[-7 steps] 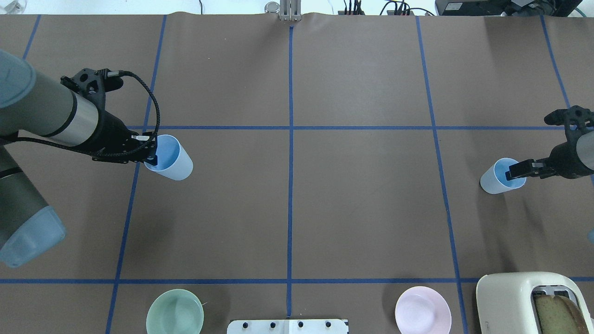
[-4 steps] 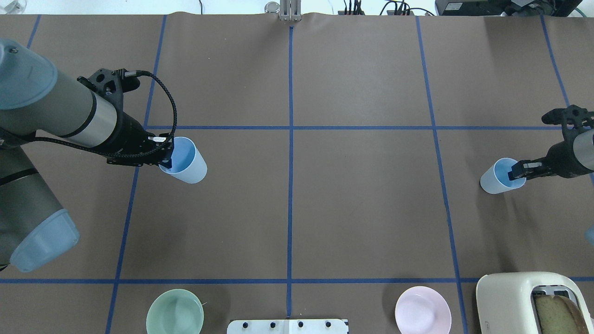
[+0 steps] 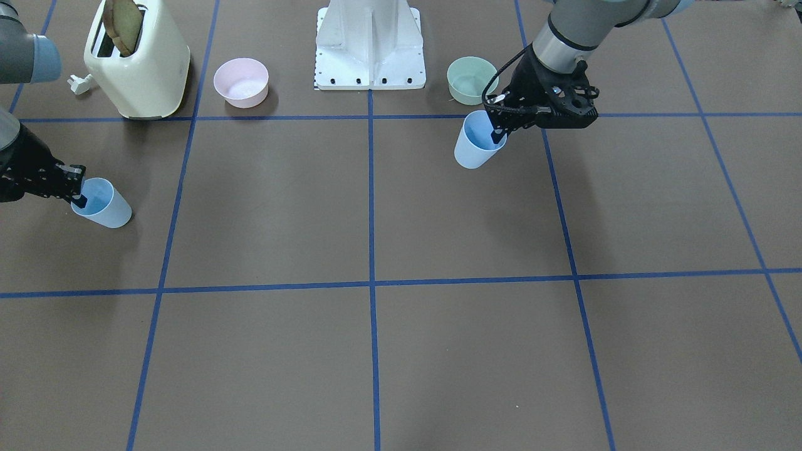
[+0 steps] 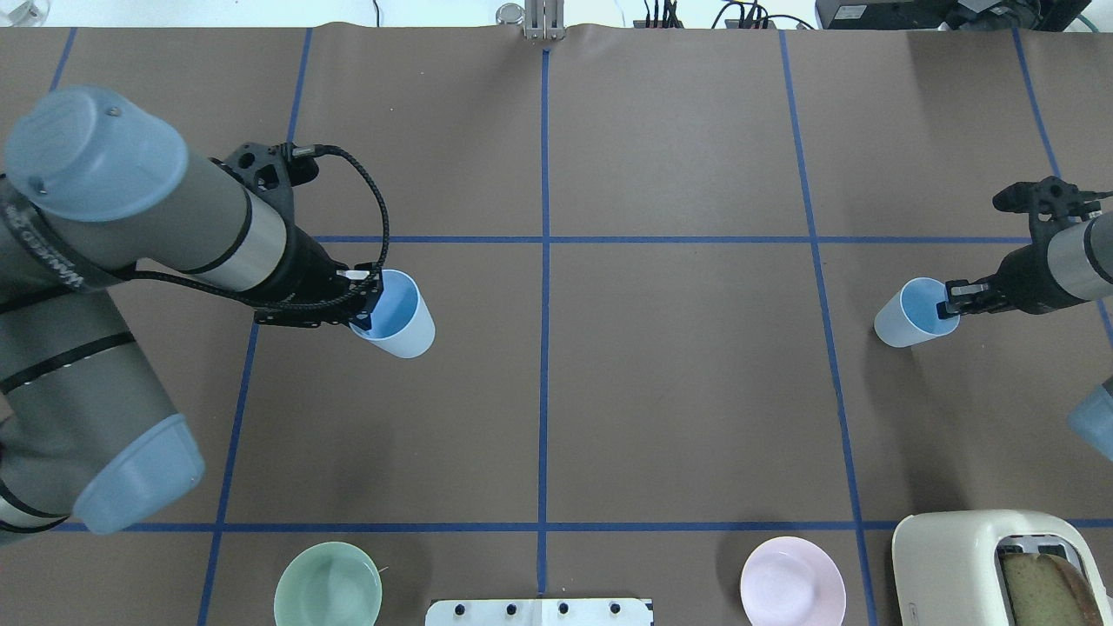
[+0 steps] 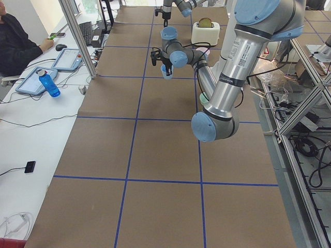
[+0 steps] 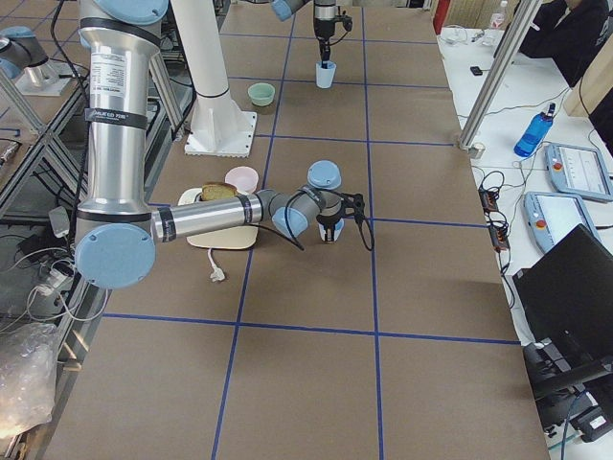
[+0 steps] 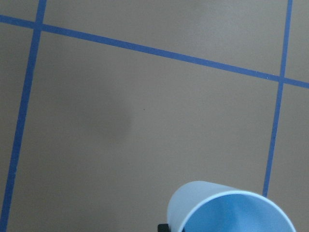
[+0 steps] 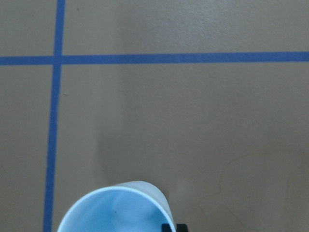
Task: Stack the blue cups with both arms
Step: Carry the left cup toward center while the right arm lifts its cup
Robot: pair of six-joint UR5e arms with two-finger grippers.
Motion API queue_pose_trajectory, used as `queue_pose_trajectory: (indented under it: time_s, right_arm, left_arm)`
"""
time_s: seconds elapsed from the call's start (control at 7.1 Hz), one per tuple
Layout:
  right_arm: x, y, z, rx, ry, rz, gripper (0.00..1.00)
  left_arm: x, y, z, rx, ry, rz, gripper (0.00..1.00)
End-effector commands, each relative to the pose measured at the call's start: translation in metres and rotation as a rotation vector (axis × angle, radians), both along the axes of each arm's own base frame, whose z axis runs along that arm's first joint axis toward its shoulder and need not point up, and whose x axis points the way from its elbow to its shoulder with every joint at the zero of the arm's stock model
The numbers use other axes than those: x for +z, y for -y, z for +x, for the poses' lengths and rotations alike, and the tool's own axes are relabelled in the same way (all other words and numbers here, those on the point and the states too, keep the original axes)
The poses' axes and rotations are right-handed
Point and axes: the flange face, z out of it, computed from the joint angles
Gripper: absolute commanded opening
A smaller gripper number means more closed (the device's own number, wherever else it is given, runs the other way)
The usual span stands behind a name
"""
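Lettering is running along the left arm (image 4: 130, 217), too blurred to read. The left gripper (image 4: 369, 300) is clenching the rim of the left cup (image 4: 400, 322), one finger inside the mouth. It is holding the cup tilted and clear of the worktop (image 4: 678, 391), between the left edge and the middle tape line (image 4: 544, 348). The cup's shadow is lying apart from it in the left wrist view.

The right gripper (image 4: 943, 309) is pinching the rim of the right cup (image 4: 904, 317) the same way, near the right edge. Whether this cup is touching the paper cannot be told. Blue tape lines are crossing the stretch between the cups.

Along the robot-side edge, a green bowl (image 4: 328, 584) and a pink bowl (image 4: 792, 581) are flanking the white mount (image 3: 369, 44). A cream toaster (image 4: 956, 556) holding a bread slice (image 4: 1043, 591) is standing in the right robot-side corner, well apart from both cups.
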Motion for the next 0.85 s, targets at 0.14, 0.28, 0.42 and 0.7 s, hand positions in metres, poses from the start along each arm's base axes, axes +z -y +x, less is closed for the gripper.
queue_pose_trajectory:
  time_s: [0.14,0.28,0.42,0.7]
  right_arm:
    - [-0.085,0.062,-0.019,0.004,0.025,-0.053,0.0]
    - [-0.123,0.085,-0.027,0.009,0.019,-0.068,0.0]
    - [-0.159,0.103,-0.036,0.014,0.012,-0.077,0.0]
    - [-0.212,0.127,-0.05,0.018,0.003,-0.092,0.0]
  left_arm:
    - [-0.032,-0.012,0.078,-0.023,0.056,-0.003,0.0]
    - [-0.036,-0.013,0.106,-0.023,0.074,-0.012,0.0]
    - [-0.039,-0.007,0.121,-0.027,0.084,-0.017,0.0]
    - [-0.033,0.009,0.15,-0.029,0.075,-0.011,0.0]
